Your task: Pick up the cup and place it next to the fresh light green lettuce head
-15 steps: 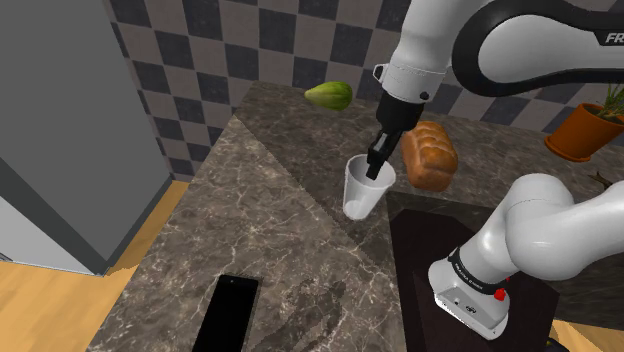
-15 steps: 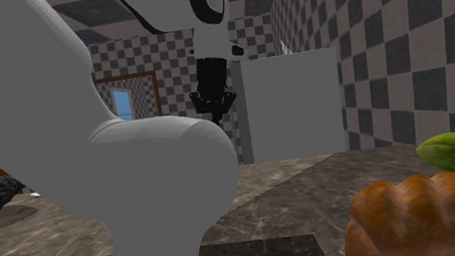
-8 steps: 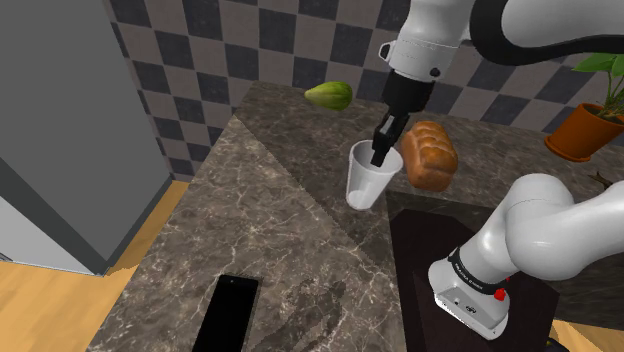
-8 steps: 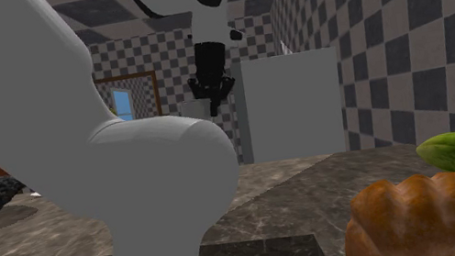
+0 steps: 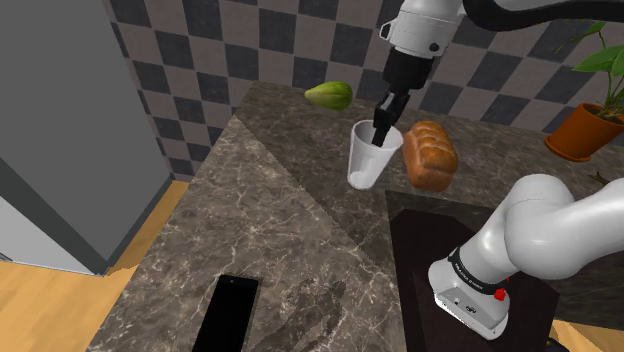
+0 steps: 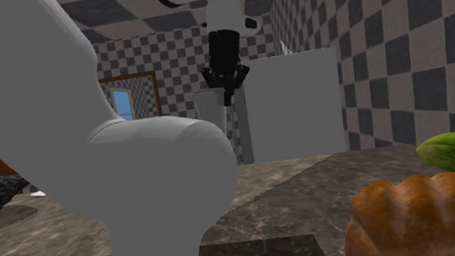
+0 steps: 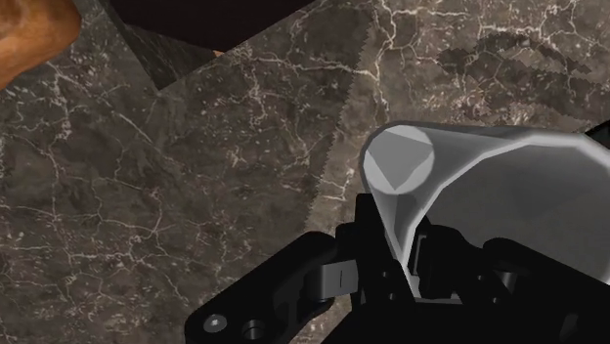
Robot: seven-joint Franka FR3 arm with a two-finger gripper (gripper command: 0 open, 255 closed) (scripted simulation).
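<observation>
Hanging from tool (image 5: pixel 380 134): cup (image 5: pixel 365 166), pinched at rim.

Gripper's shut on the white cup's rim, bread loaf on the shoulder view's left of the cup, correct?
Not quite. The gripper is shut on the cup at its rim, but the bread loaf sits on the shoulder view's right of the cup, not its left, as the shoulder view shows.

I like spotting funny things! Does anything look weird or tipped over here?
Nothing is spilled or broken. Only the cup looks unusual: the gripper pinches its rim, one finger inside, so it hangs a bit tilted and seems lifted off the counter.
</observation>
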